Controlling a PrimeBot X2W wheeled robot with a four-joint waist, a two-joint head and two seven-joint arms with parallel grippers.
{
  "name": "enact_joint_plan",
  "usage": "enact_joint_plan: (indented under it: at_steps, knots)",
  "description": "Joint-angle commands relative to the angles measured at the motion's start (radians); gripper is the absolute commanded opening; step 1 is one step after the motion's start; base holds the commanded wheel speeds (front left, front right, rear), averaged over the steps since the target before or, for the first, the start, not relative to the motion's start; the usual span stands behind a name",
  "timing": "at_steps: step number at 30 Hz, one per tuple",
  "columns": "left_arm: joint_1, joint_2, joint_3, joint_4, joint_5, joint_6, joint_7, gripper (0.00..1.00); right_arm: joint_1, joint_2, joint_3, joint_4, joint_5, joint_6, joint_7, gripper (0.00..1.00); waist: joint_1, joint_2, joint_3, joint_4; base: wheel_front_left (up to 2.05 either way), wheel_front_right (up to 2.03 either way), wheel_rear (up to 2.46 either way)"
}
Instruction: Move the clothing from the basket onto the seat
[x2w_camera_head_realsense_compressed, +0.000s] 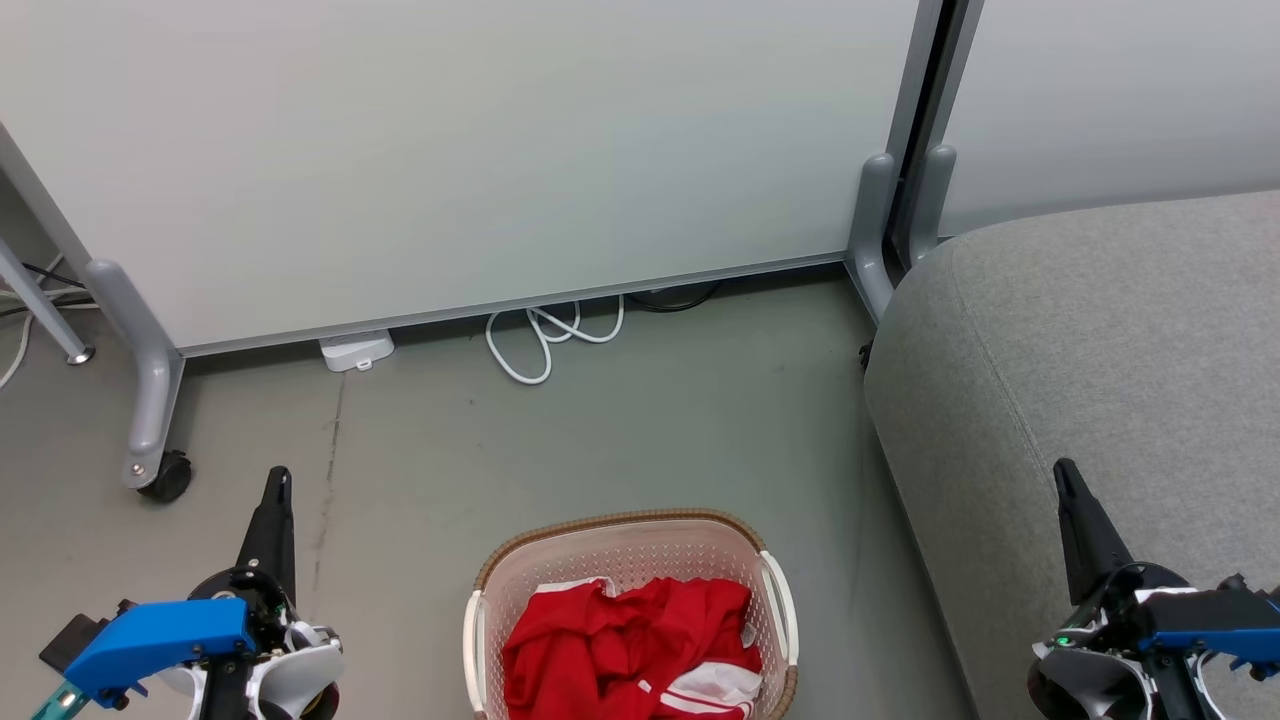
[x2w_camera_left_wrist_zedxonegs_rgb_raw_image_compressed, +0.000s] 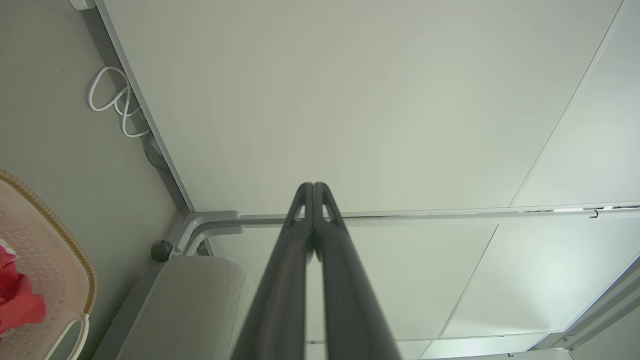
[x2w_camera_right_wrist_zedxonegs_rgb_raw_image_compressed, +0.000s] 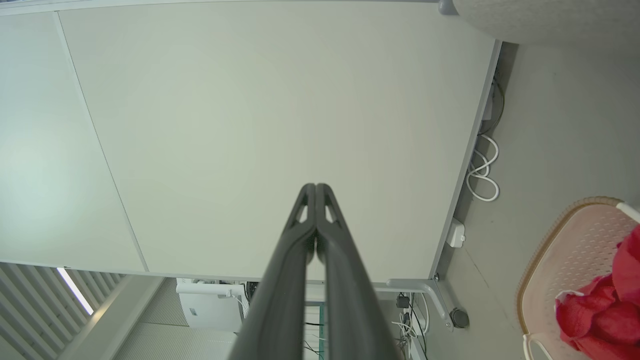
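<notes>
At the lower left of the head view, the left gripper (x2w_camera_head_realsense_compressed: 277, 480) is seen with its 2 dark fingers pressed together tip to tip, and nothing is gripped between them. Its blue and white wrist housing is cut off by the bottom edge. At the lower right, the right gripper (x2w_camera_head_realsense_compressed: 1066, 472) is likewise seen fully closed and empty. Its fingers are overlaid on the grey of the seat (x2w_camera_head_realsense_compressed: 1100, 340) in that view, and whether contact is made cannot be told. Between the 2 grippers, the basket (x2w_camera_head_realsense_compressed: 620, 522) is stood on the floor (x2w_camera_head_realsense_compressed: 600, 440), and its near end is cut off by the bottom edge. The clothing (x2w_camera_head_realsense_compressed: 620, 640) is heaped inside it, bright red with white stripes and trim. The number of garments cannot be told, since the folds are hidden under one another. All the red cloth in view is contained within the basket. The seat is placed to the right of the basket, with a strip of floor between them, and its near and right parts are cut off by the frame. Further back, a white cable (x2w_camera_head_realsense_compressed: 545, 340) is looped on the floor at the foot of a pale partition (x2w_camera_head_realsense_compressed: 450, 150). A small white box (x2w_camera_head_realsense_compressed: 355, 350) is set beside the cable, and a grey leg with a black caster (x2w_camera_head_realsense_compressed: 167, 476) is seen at the left. What lies behind the partition is hidden.
</notes>
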Motion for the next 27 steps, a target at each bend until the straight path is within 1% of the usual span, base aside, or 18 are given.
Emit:
enact_joint_plan:
  at_steps: [1,4,5,6,7,8,9,10,20,23,27]
  knots:
    - [-0.010,-0.001,0.002,-0.004,-0.003,-0.003,0.004,0.00,-0.010,0.001,-0.001,-0.002,0.002,0.000,0.002,0.00,0.0000,0.0000,0.000,0.000,0.00,0.00,0.00]
    - [-0.010,-0.001,0.002,-0.004,-0.003,-0.003,0.004,0.00,-0.010,0.001,-0.001,-0.002,0.002,0.000,0.002,0.00,0.0000,0.0000,0.000,0.000,0.00,0.00,0.00]
    - [0.000,0.000,0.000,0.000,0.000,0.000,0.000,1.00,0.000,0.000,0.000,0.000,0.000,0.000,0.000,1.00,0.0000,0.0000,0.000,0.000,0.00,0.00,0.00]
    - [0.003,-0.001,-0.001,0.005,0.000,0.000,-0.001,1.00,0.003,0.000,0.001,0.004,0.000,0.000,-0.001,1.00,0.0000,0.0000,0.000,0.000,0.00,0.00,0.00]
    - [0.010,-0.002,-0.001,0.012,0.000,0.000,-0.002,0.00,0.009,0.002,0.002,0.011,0.000,0.000,-0.002,0.00,0.0000,0.0000,0.000,0.000,0.00,0.00,0.00]
    - [0.022,-0.003,-0.002,0.021,0.000,0.000,-0.002,1.00,0.018,0.004,0.002,0.021,0.000,-0.001,-0.002,1.00,0.0000,0.0000,0.000,0.000,0.00,0.00,0.00]
    - [0.033,-0.006,-0.002,0.031,0.000,0.001,-0.002,0.00,0.026,0.006,0.003,0.031,0.000,-0.001,-0.002,0.00,0.0000,0.0000,0.000,0.000,0.00,0.00,0.00]
    - [0.037,-0.007,-0.005,0.034,0.000,0.001,-0.006,1.00,0.029,0.007,0.006,0.032,0.000,-0.002,-0.006,1.00,0.0000,0.0000,0.000,0.000,0.00,0.00,0.00]
    - [0.026,-0.006,-0.043,0.039,0.020,0.002,-0.056,1.00,0.023,0.006,0.043,0.016,-0.030,-0.001,-0.057,1.00,0.0000,0.0000,0.001,0.000,0.00,0.00,0.00]
    - [0.022,-0.005,-0.048,0.041,0.049,0.005,-0.070,1.00,0.022,0.005,0.047,0.017,-0.070,-0.001,-0.071,1.00,0.0000,0.0000,0.001,0.000,0.00,0.00,0.00]
    - [0.020,-0.005,-0.051,0.039,0.107,0.014,-0.088,1.00,0.018,0.005,0.053,0.024,-0.154,-0.001,-0.089,1.00,0.0000,0.0000,0.001,0.000,0.00,0.00,0.00]
